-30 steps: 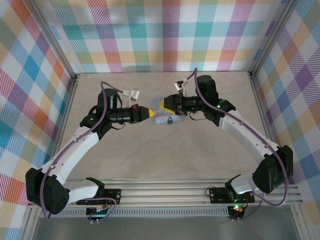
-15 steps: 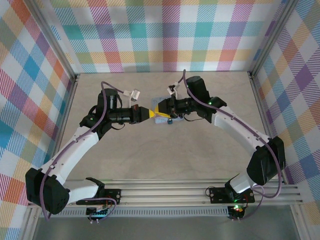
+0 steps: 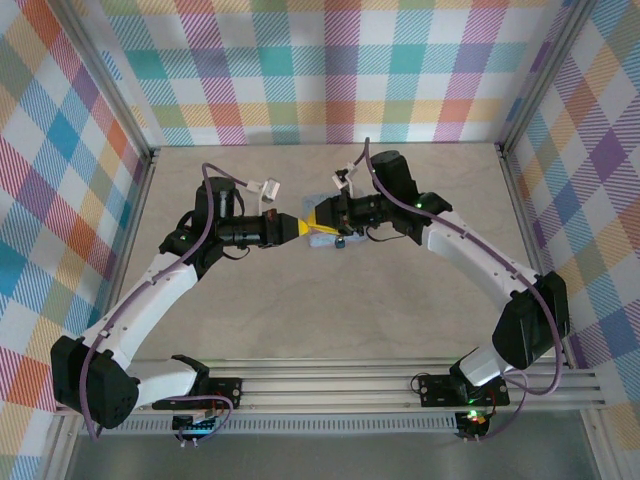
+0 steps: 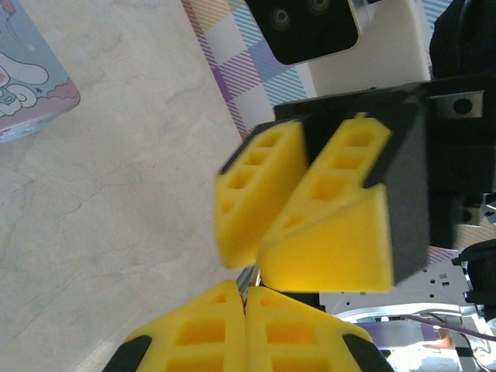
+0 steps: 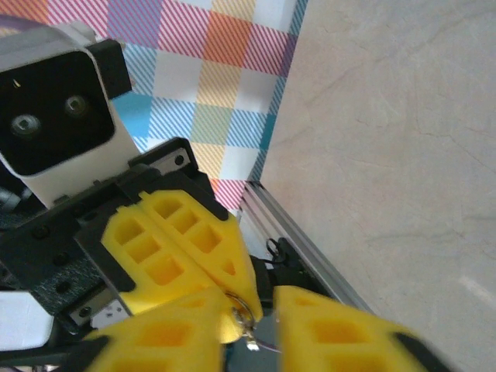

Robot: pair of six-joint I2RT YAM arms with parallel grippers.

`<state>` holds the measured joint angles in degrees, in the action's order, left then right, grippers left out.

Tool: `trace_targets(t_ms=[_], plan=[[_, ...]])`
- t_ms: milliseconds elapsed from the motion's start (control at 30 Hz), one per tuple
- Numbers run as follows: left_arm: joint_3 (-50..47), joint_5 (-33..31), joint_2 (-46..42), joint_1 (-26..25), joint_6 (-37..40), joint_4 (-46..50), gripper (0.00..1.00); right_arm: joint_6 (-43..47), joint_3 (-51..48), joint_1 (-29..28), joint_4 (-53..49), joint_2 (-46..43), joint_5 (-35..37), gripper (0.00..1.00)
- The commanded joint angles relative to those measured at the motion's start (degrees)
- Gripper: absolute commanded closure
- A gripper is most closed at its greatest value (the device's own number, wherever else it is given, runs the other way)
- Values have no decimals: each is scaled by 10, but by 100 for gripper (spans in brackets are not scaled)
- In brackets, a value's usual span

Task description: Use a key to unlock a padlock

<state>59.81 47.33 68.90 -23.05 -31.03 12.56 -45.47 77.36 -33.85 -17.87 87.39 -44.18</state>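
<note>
1. The L hand (image 3: 297,226) is clenching fully. A thin silvery piece, prob. the key (image 5: 242,312), is sticking out of its fingertip seam w/ a small ring on it. Treat that ID as a judgement, since the piece is too small to confirm.
2. The R hand (image 3: 316,217) is standing part-open, tip to tip w/ the L hand, above the desk (image 3: 300,330) centre and slightly toward the far edge. The ring is sitting in the gap betw. its fingers. You are not seeing a firm grip on anything.
3. The padlock (image 3: 340,241) is lying on the pale blue tin (image 4: 27,77), at the middle of its near side. It is lying below the R hand's body and to the R of both sets of fingertips. The R hand is the nearer one.
4. The key's long axis is running approx. left-right across the desk, along the line joining the hands. It is pointing at the R hand, not down at the padlock.
5. Padlock long axis and keyhole direction: you cannot tell, as it is too small.
6. Judgement: you are needing to swing the key tip down and R toward the padlock before any insertion.
</note>
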Motion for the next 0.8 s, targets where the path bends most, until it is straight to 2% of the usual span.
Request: trace_targets(t_ms=[0,300,533,600,667,767], plan=[[9,1,3,6,1,-1,100,7,17,-3,-14,4,8,66],[9,2,2,9,7,8,100,0,22,0,-16,2,22,77],[7,3,1,12,10,13,100,-5,19,0,-15,1,16,90],[8,3,2,12,11,15,100,-8,18,1,-15,0,19,86],[7,4,1,13,10,16,100,-10,16,0,-16,-2,25,75],[7,4,0,15,9,19,100,-13,14,0,-13,-6,29,74]])
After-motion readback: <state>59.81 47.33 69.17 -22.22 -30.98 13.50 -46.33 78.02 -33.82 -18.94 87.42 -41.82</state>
